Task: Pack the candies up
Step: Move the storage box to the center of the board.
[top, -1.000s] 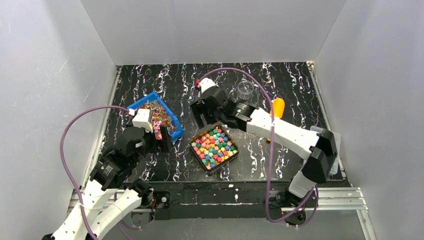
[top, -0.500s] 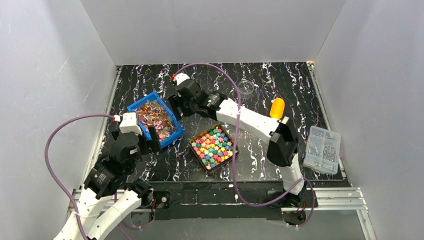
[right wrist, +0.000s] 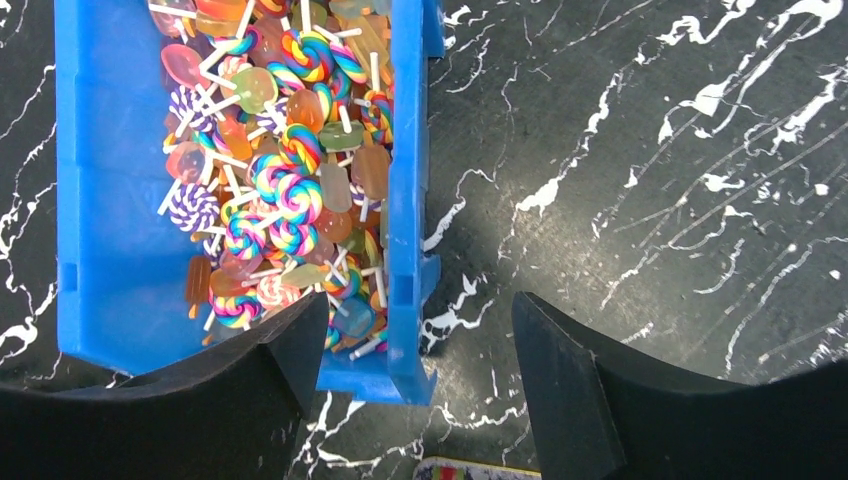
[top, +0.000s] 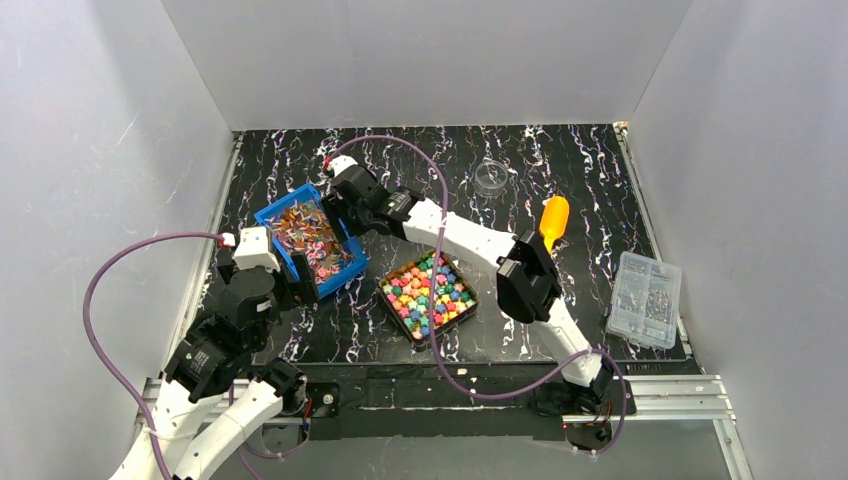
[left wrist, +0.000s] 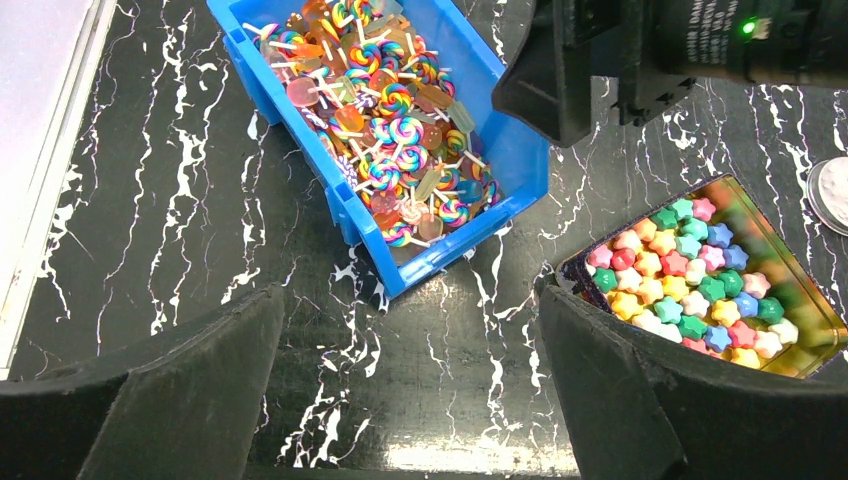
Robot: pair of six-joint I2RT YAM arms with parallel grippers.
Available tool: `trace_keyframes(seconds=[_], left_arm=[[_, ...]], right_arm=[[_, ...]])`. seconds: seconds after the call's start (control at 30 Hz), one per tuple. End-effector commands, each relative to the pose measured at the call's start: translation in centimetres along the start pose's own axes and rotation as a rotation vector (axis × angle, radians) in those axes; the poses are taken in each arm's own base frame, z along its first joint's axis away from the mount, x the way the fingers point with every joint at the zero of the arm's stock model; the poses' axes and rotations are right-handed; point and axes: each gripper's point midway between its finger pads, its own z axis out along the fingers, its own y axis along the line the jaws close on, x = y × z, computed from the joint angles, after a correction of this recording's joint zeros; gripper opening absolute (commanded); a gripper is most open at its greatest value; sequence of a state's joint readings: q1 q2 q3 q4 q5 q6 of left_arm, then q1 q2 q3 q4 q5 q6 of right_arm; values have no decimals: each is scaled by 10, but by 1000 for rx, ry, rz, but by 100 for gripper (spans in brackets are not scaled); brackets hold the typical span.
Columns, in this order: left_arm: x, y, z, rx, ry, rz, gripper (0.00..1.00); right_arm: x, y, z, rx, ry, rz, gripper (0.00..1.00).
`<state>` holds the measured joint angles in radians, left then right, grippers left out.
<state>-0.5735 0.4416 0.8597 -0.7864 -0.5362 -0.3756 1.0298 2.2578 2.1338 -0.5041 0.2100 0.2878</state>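
The candies (top: 428,293) are small star-shaped sweets in pink, red, yellow, green and blue. They fill a dark square tray (top: 474,298) near the table's middle, and in the left wrist view these candies (left wrist: 690,270) lie behind the right finger. My right gripper (right wrist: 420,370) hangs open astride the right wall of a blue bin (right wrist: 405,200), close to its near corner. Seen from above, that gripper (top: 348,222) is over the bin's tray side. My left gripper (left wrist: 410,400) is open over bare table, just short of the bin's near corner.
The blue bin (top: 310,240) holds swirled lollipops (right wrist: 290,190) and ice-pop sweets. A clear round dish (top: 491,176) sits at the back. An orange object (top: 553,217) lies right of centre, and a clear box of small parts (top: 645,298) is at the far right.
My right arm has swung left from above the candy tray to the bin's right wall, its jaws narrowing a little. My left arm has moved a little to the left.
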Motion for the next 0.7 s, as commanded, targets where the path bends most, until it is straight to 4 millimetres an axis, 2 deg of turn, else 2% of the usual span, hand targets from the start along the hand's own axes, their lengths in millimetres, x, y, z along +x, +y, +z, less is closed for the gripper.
trace_keyframes(seconds=[0.0,0.2,0.3,0.43,0.67], left_arm=[[-9,6,-4,-28,-24,-15,99],[-8,5,-4,-26,-18,-13,99],[-8,4,-3,-25,-14,-11,99],[-7,4,-3,-24,-12,-11,99],[-7,4,-2,-24,-10,-10,99]], right_arm=[[-21,15,7,-47,-69,6,75],[-10,15,23,-49,-48,3,67],[-5,14,30,-40,-38,3,57],[0,12,35,-31,-32,1,51],[-2,4,35,16,-45,-6,21]])
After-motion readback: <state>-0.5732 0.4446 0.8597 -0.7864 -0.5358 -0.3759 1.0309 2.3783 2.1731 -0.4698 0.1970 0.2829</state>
